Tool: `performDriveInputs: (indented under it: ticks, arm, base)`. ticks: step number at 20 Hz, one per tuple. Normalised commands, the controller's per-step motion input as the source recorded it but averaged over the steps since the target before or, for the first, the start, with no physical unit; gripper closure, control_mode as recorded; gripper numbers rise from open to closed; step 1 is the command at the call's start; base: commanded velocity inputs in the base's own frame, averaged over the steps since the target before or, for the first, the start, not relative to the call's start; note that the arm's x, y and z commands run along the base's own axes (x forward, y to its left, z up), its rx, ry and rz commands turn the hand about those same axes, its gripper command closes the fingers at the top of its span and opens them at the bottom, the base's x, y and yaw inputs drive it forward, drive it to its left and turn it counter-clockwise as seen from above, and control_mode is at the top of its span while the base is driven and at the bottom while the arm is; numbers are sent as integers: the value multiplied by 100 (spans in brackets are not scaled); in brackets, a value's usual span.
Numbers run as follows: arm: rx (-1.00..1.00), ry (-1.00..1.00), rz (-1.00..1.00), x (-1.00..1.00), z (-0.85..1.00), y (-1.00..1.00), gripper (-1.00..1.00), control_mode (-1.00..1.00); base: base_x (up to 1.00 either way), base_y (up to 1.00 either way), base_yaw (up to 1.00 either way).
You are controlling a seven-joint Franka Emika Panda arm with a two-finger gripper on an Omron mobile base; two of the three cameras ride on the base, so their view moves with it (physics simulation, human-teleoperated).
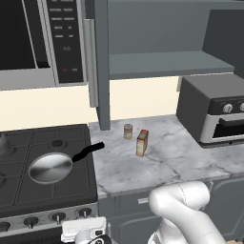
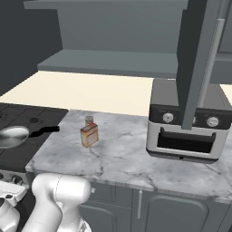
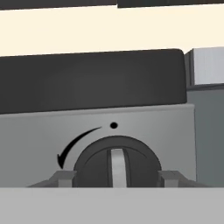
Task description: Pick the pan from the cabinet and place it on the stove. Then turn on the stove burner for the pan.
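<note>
Hand view looks straight at a dark stove knob on the steel front strip, the tool spread with one fingertip at each side of the knob; whether the pads touch it yet cannot be told. A curved arrow and a dot are printed just above the knob. In the left base view the pan sits on the stove over a burner, behind the knob row, its black handle reaching toward the marble worktop. The cabinet stands open above that worktop. The placing looks done; the burner step is in hand. Next, I judge, comes pinching the knob firmly and twisting along the arrow.
</note>
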Motion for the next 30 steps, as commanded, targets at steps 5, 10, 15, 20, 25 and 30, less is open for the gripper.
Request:
performDriveInputs:
  ticks: [5,10,15,20,25,30]
  arm:
    - [-4,0,0,0,4,1,100,-100]
    - [-17,0,0,-3,7,-2,100,-100]
    - [-22,0,0,-10,14,-10,100,-100]
    - [-24,0,0,-17,8,-9,100,-100]
    - [-25,0,-3,-26,2,-7,100,-100]
    - [-26,0,-4,-30,0,-6,100,-100]
  base:
    - [0,0,0]
    - [0,0,0]
    - [0,0,0]
    - [0,0,0]
    - [0,0,0]
    - [0,0,0]
